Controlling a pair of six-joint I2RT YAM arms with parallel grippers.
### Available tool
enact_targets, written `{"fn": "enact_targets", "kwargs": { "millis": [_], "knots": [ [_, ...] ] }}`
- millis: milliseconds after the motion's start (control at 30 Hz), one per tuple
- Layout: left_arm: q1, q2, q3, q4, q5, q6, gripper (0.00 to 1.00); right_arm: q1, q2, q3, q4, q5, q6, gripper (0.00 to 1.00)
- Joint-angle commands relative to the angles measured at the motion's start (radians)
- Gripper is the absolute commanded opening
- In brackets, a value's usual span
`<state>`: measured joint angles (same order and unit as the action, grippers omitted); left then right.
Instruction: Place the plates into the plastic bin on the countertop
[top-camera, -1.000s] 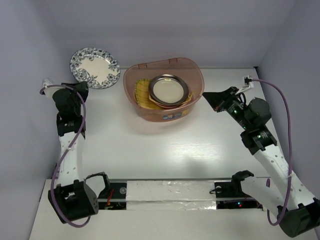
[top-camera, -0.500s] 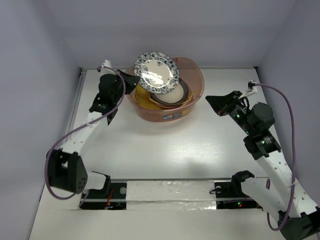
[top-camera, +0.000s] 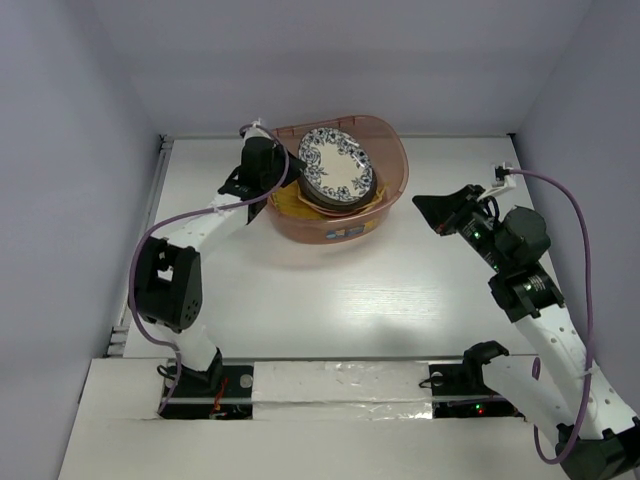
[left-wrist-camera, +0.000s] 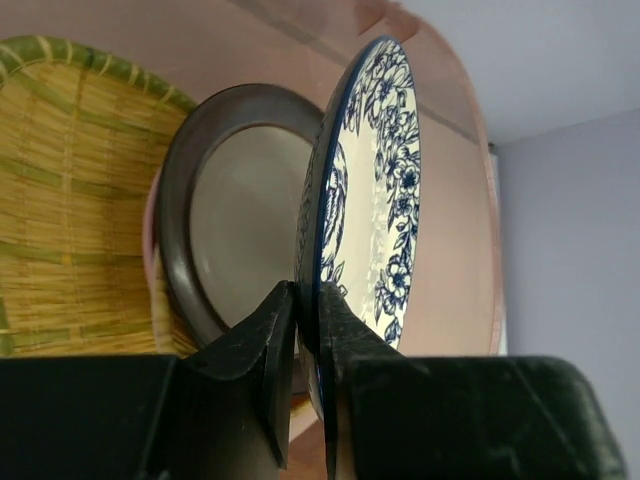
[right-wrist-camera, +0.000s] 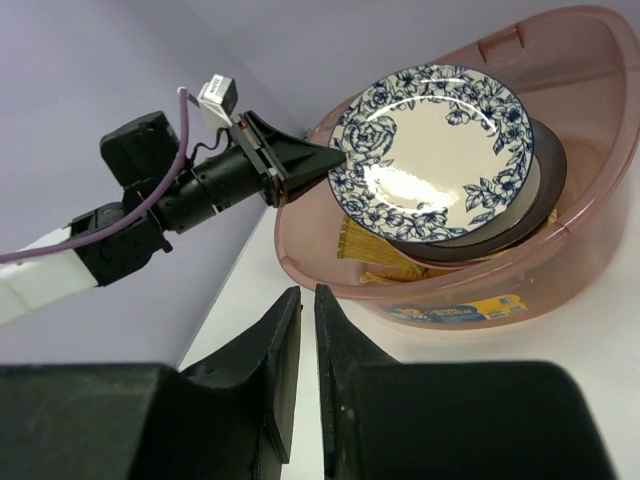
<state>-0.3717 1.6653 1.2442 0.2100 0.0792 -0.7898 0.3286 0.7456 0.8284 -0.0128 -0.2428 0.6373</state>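
Observation:
My left gripper (top-camera: 293, 172) is shut on the left edge of the blue-white patterned plate (top-camera: 337, 165) and holds it tilted inside the plastic bin (top-camera: 300, 228). In the left wrist view the plate (left-wrist-camera: 385, 200) stands edge-on between my fingers, just above the dark-rimmed silver plate (left-wrist-camera: 240, 200) and the yellow woven plate (left-wrist-camera: 70, 200). My right gripper (top-camera: 425, 208) is shut and empty, above the countertop right of the bin. Its view shows the patterned plate (right-wrist-camera: 430, 140), the dark-rimmed plate (right-wrist-camera: 535, 200) under it, the bin (right-wrist-camera: 560, 280) and my left gripper (right-wrist-camera: 315, 160).
The bin stands at the back middle of the white countertop (top-camera: 330, 300), close to the rear wall. A blue-and-yellow label (right-wrist-camera: 455, 312) is on the bin's near side. Walls close in the left, back and right sides.
My left arm took the patterned plate from the back left of the countertop, carried it right over the bin and lowered it onto the stack. The right arm barely moved.

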Motion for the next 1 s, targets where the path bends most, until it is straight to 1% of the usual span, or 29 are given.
{"fn": "enact_targets", "kwargs": {
  "millis": [0,67,233,300,333,367,433,467,533,567,633,667,700,733,767,833,867,900,933,967],
  "knots": [
    [-0.003,-0.009,0.083,0.134,-0.005,0.003,0.00,0.006,-0.012,0.006,0.016,0.007,-0.024,0.17],
    [-0.003,0.016,0.086,0.115,-0.022,0.018,0.00,0.006,-0.015,0.006,0.016,0.010,-0.025,0.17],
    [-0.003,0.053,0.090,0.078,-0.009,0.035,0.00,0.006,-0.019,0.005,0.016,0.010,-0.024,0.18],
    [-0.003,0.059,0.086,0.066,-0.030,0.041,0.01,0.006,-0.018,0.005,0.016,0.011,-0.025,0.18],
    [-0.003,0.056,0.083,0.063,-0.042,0.047,0.06,0.006,-0.018,0.008,0.016,0.014,-0.028,0.18],
    [-0.003,0.044,0.077,0.062,-0.051,0.058,0.17,0.006,-0.020,0.009,0.016,0.016,-0.030,0.21],
    [-0.003,0.024,0.051,0.075,-0.070,0.072,0.32,0.006,-0.025,0.015,-0.015,0.016,-0.037,0.25],
    [-0.003,0.002,0.043,0.078,-0.091,0.078,0.48,0.006,-0.032,0.017,-0.021,0.019,-0.044,0.29],
    [-0.003,-0.019,0.032,0.074,-0.120,0.103,0.60,0.006,-0.040,0.021,-0.032,0.026,-0.050,0.34],
    [-0.003,-0.042,0.035,0.066,-0.125,0.113,0.70,0.006,-0.045,0.024,-0.042,0.037,-0.059,0.38],
    [-0.003,-0.068,0.047,0.039,-0.153,0.141,0.77,0.006,-0.063,0.034,-0.055,0.048,-0.068,0.42],
    [-0.003,-0.103,0.050,0.032,-0.154,0.152,0.82,0.006,-0.069,0.035,-0.067,0.059,-0.070,0.46],
    [-0.003,-0.127,0.054,0.026,-0.154,0.161,0.83,0.006,-0.084,0.038,-0.072,0.065,-0.077,0.49],
    [-0.003,-0.150,0.051,0.026,-0.148,0.181,0.87,0.006,-0.095,0.043,-0.078,0.068,-0.080,0.51],
    [-0.003,-0.206,0.047,0.025,-0.141,0.187,0.92,0.006,-0.104,0.055,-0.093,0.074,-0.086,0.56],
    [-0.013,-0.281,0.002,0.031,-0.125,0.205,0.94,0.006,-0.147,0.069,-0.110,0.092,-0.097,0.60],
    [-0.013,-0.376,-0.029,0.043,-0.121,0.211,0.94,0.006,-0.166,0.084,-0.131,0.121,-0.103,0.65],
    [-0.024,-0.434,-0.061,0.075,-0.114,0.215,0.97,0.006,-0.187,0.092,-0.145,0.144,-0.117,0.69],
    [-0.024,-0.491,-0.143,0.089,-0.104,0.219,0.99,0.006,-0.212,0.100,-0.159,0.169,-0.125,0.73],
    [-0.024,-0.613,-0.185,0.095,-0.102,0.224,0.99,0.006,-0.269,0.103,-0.180,0.230,-0.131,0.82]
  ]
}}
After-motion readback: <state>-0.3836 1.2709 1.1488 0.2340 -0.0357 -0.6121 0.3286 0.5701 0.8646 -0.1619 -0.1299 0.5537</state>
